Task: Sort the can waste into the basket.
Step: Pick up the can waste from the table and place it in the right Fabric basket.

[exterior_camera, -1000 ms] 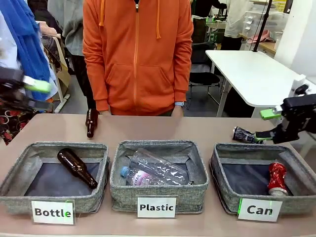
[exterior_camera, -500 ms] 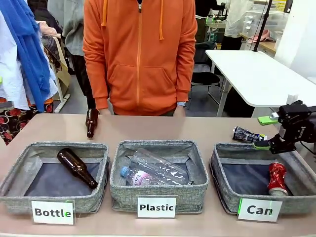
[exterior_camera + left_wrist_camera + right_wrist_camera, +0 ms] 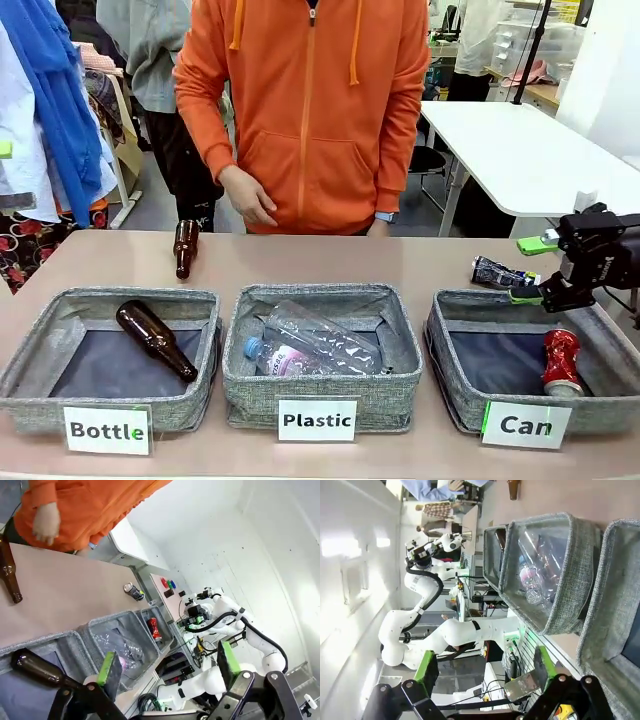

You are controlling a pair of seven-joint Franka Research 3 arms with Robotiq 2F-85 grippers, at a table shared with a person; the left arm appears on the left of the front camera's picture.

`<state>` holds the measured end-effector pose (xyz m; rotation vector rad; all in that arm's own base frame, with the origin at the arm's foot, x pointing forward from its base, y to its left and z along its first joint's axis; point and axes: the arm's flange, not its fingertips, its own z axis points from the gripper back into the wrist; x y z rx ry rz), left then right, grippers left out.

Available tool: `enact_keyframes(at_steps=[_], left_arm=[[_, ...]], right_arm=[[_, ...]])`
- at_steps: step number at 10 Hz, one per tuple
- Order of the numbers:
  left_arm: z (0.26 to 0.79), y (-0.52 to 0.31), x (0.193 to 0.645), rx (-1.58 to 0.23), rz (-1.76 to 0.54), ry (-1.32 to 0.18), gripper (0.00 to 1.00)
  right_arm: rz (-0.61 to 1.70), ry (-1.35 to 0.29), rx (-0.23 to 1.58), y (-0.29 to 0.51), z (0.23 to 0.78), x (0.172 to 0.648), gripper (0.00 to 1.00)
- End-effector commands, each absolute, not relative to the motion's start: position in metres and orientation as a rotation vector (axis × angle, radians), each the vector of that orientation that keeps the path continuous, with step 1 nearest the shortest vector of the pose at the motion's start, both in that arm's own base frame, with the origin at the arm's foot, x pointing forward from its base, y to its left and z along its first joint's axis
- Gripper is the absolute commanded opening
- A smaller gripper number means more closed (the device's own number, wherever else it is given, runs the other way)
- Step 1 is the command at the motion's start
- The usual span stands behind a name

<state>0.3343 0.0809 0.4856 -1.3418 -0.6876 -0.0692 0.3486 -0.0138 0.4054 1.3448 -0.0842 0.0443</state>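
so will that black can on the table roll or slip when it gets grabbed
The black can lies on its side on the table, so a push would probably roll it. It looks like a small metal drink can, likely light and easily dented. Its smooth printed skin may slip in the open right gripper.

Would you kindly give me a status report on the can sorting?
Open, empty: both hands high. Can basket holds red can; black can on table behind it. Well apart: person's hand.
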Motion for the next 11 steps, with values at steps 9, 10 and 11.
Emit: enact_keyframes(at_steps=[9, 10, 11], left_arm=[[0.488, 0.081, 0.335, -1.368, -0.053, -0.693, 1.00], [0.488, 0.081, 0.335, -1.368, -0.053, -0.693, 1.00], [0.488, 0.081, 0.335, -1.368, -0.053, -0.693, 1.00]], right_arm=[[-0.105, -0.231, 0.939, -0.004, 0.438, 0.375, 1.00], [-0.093, -0.234, 0.731, -0.004, 0.452, 0.388, 1.00], [-0.164, -0.246, 0.509, -0.010, 0.460, 0.403, 1.00]])
